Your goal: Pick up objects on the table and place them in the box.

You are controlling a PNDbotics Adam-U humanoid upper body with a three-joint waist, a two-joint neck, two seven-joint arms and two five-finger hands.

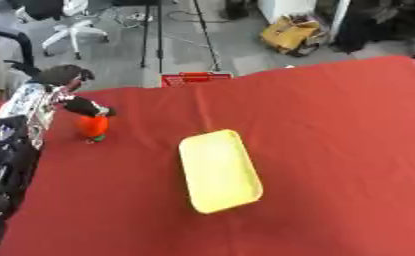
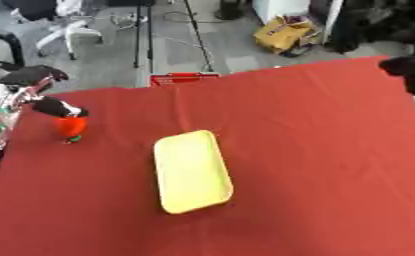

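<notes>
Yellow box [image 1: 219, 171]: lies lid-less on your red table [image 1: 333, 150], well right of and nearer than your left hand.
Left hand [image 1: 81, 106]: fingers open above 1 orange object [image 1: 93, 126].
Right hand [image 2: 412, 70]: far right edge; you cannot tell its fingers.

The left robot hand [image 2: 44, 102] reaches for an orange object [image 2: 70, 127] beside the yellow box [image 2: 191, 171].
</notes>
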